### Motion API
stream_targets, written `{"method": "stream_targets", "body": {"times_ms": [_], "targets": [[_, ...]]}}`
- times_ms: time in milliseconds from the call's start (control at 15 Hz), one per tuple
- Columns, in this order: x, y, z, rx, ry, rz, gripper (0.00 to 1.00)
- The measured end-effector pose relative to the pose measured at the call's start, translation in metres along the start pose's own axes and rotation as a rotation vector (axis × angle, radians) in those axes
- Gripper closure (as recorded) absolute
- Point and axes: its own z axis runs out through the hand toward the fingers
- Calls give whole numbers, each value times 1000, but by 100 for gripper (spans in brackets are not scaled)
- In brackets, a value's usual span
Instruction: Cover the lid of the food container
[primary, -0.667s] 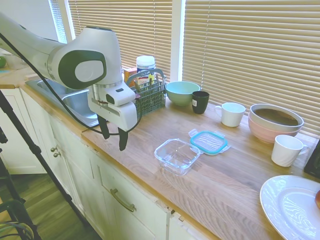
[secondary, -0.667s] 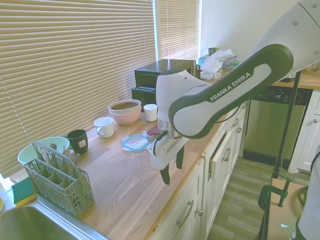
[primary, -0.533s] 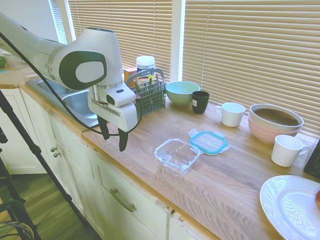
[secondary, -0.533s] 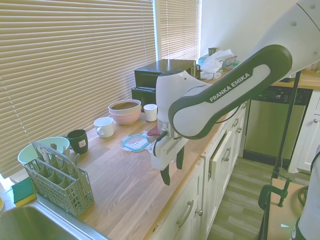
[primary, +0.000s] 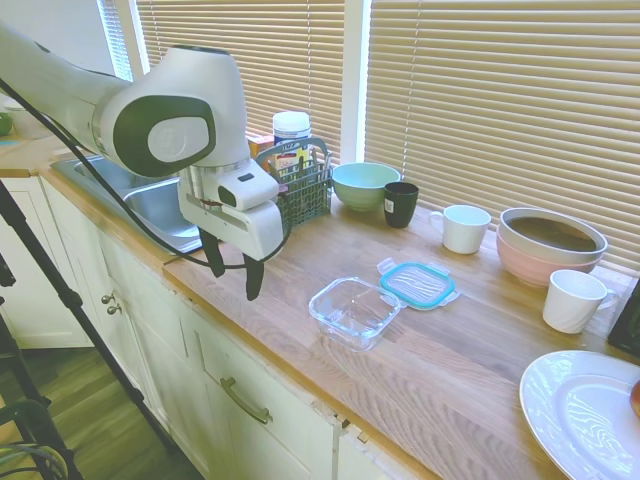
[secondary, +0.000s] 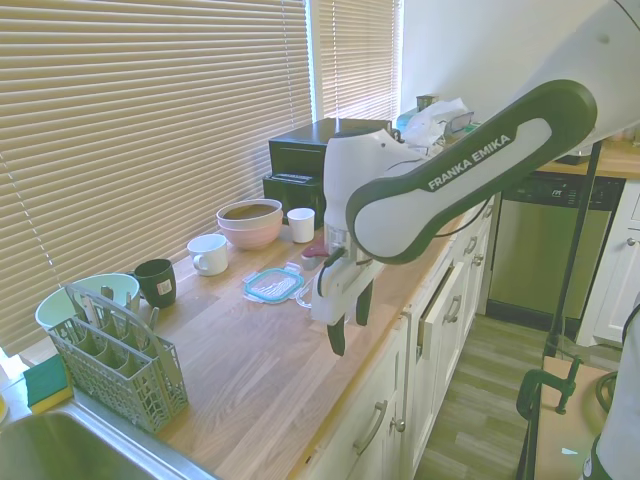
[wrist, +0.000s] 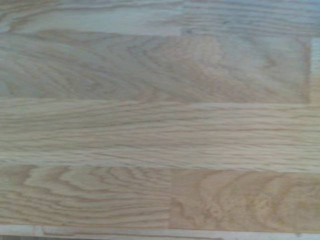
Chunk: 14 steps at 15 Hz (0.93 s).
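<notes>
surface: wooden countertop (primary: 440, 350) in a kitchen, closed blinds (primary: 500, 90) behind it; wrist view shows only bare wood grain.
gripper (primary: 232, 276): hangs above the counter's front edge, fingers pointing down, spread apart, nothing between them.
food container (primary: 355, 311): clear square dish, upright on the counter, beyond the gripper along the counter, apart from it, uncovered.
lid (primary: 417, 283): teal-rimmed, lies flat on the wood just past the container on the side away from the gripper, toward the blinds; from the second exterior view the arm hides the container, lid (secondary: 272, 285) shows beside the gripper.
cutlery basket (primary: 303, 190): grey, behind the gripper toward the window, with a white-capped jar (primary: 291, 128) behind it.
sink (primary: 160, 205): steel, on the arm's side of the gripper.
crockery: green bowl (primary: 364, 184), black mug (primary: 401, 203), white mug (primary: 465, 228) and pink bowl (primary: 550, 243) in a row along the blinds, all farther than the lid; second white cup (primary: 573, 300) and white plate (primary: 585, 415) at the far end, well apart from the gripper.
</notes>
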Motion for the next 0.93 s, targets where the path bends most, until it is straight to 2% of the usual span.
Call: {"method": "stream_targets", "body": {"times_ms": [333, 667, 933], "targets": [[49, 35, -30, 86, -16, 18, 0], [119, 71, -74, 179, -70, 43, 0], [175, 66, -93, 222, -92, 48, 0]]}}
